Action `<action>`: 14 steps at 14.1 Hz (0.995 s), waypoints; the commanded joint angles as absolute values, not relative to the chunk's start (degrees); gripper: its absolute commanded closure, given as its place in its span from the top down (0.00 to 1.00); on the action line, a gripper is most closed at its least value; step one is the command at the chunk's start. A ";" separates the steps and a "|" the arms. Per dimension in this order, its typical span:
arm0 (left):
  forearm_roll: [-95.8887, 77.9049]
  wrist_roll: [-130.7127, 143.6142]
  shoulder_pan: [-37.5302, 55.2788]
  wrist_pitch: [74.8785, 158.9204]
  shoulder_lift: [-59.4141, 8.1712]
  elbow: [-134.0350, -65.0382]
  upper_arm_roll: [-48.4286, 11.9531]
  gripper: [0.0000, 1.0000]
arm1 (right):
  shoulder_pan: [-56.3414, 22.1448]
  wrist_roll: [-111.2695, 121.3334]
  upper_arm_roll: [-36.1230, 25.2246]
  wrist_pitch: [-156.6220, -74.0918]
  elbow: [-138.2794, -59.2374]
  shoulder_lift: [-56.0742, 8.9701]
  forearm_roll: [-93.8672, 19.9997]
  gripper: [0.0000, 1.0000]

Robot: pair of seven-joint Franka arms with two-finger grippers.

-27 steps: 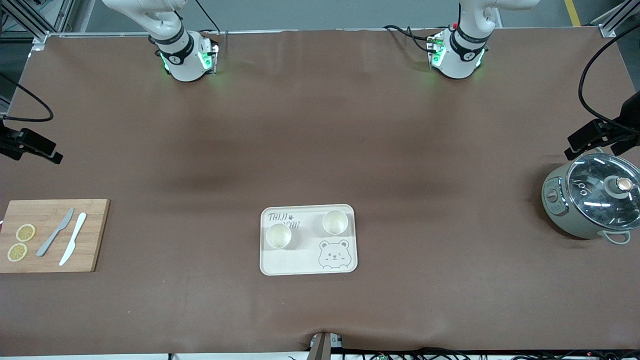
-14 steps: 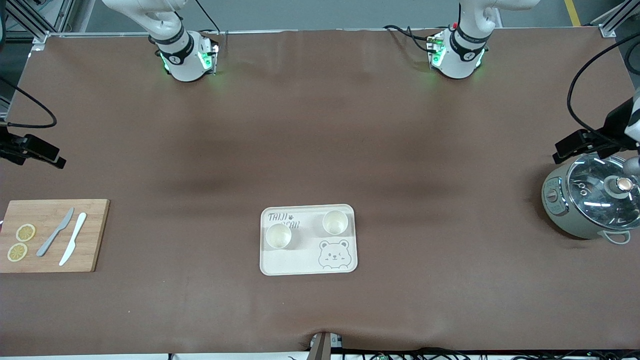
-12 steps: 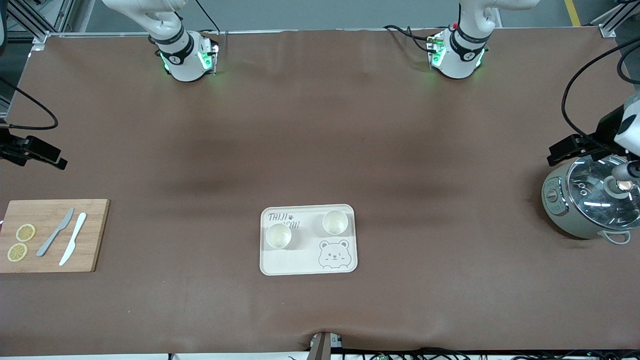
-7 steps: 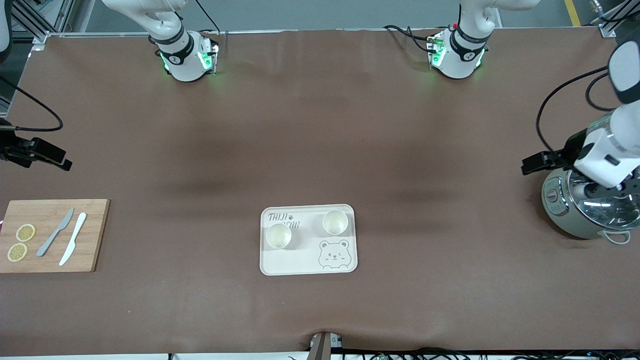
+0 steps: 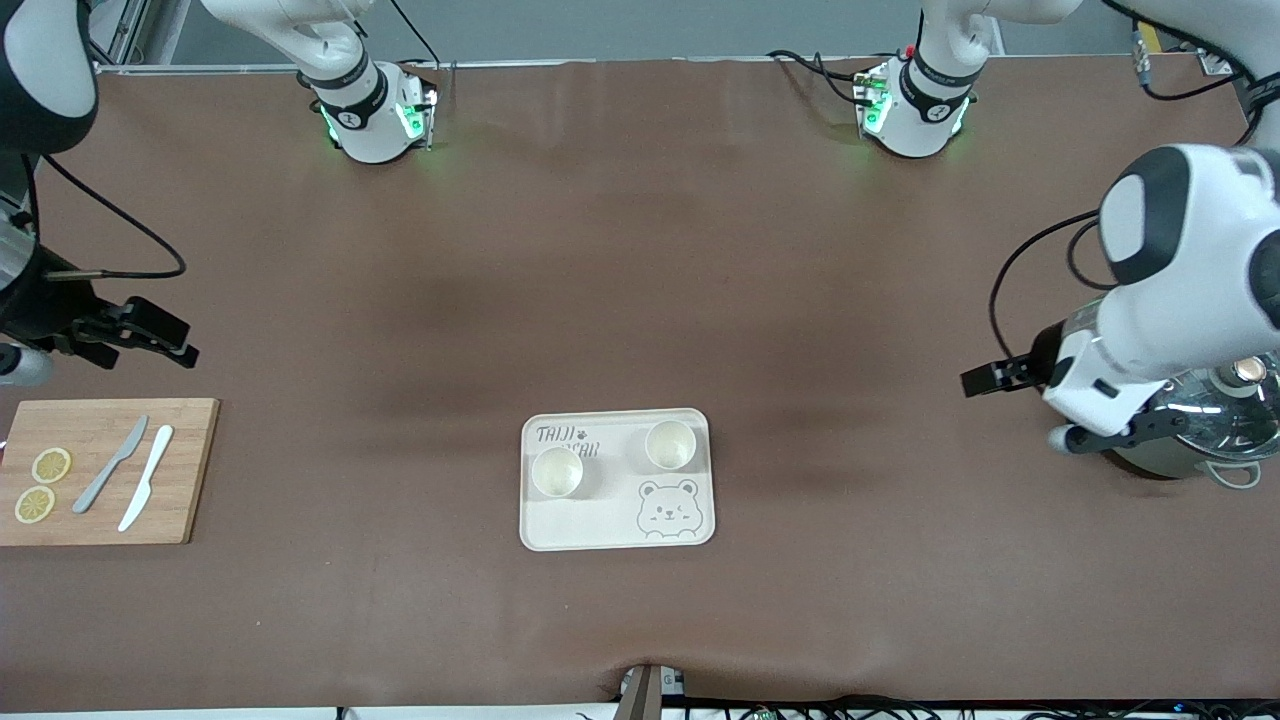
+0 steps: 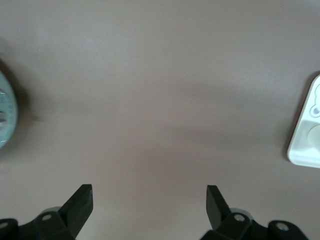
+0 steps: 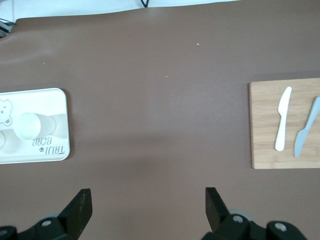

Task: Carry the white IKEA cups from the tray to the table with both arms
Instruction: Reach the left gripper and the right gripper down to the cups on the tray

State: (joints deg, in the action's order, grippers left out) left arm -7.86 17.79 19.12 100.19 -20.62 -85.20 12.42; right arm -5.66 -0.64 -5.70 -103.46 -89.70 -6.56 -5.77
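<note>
Looking across the front view from the right arm's end: the cutting board [image 5: 105, 470] with two knives [image 5: 130, 476] and lemon slices [image 5: 42, 484] sits at that edge of the counter [image 5: 640, 260]. The right gripper [image 5: 140, 330] has crept in over bare cloth just above the board, a bit closer to the middle than a second ago. Its fingers [image 7: 80, 207] are spread wide with nothing between them.

Middle of the counter, the tray [image 5: 600, 525] hasn't budged. Both white IKEA cups are on it, upright: one [image 5: 557, 472] toward the right arm's end, the other [image 5: 670, 445] toward the left arm's end and slightly farther from the front camera.

Over at the left arm's end is where the big change is. The left gripper [image 5: 995, 377] has swung in a lot, going from barely in view to hanging over bare cloth between the tray and the pot with the glass lid [image 5: 1190, 415]. Its fingers [image 6: 82, 200] are wide apart and empty too.

So both arms look to be closing in on the tray from either end, but each is well apart from the cups and nothing's been picked up yet.
</note>
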 commanded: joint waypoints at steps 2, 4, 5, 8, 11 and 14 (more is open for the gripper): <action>-8.96 26.61 22.93 103.35 -27.06 -79.19 12.74 1.00 | -9.03 -6.82 -5.98 -103.45 -88.07 -8.60 -10.44 1.00; -8.96 30.92 25.65 107.20 -28.99 -79.10 12.74 1.00 | -14.39 -16.56 -6.15 -105.19 -84.40 -14.03 -8.89 1.00; -8.96 33.29 27.14 109.31 -30.22 -79.10 12.74 1.00 | -16.15 -20.09 -6.07 -105.20 -82.90 -16.15 -5.83 1.00; -9.05 41.19 30.92 114.69 -33.30 -77.79 12.74 1.00 | -19.33 -25.56 -6.06 -105.64 -80.60 -19.50 -2.02 1.00; -8.96 47.89 32.52 115.05 -36.56 -73.66 12.83 1.00 | -21.18 -30.75 -6.06 -107.04 -77.70 -23.54 -2.02 1.00; -8.96 50.61 34.09 115.83 -37.61 -73.56 12.83 1.00 | -23.20 -33.13 -6.06 -112.40 -77.52 -27.15 -2.20 1.00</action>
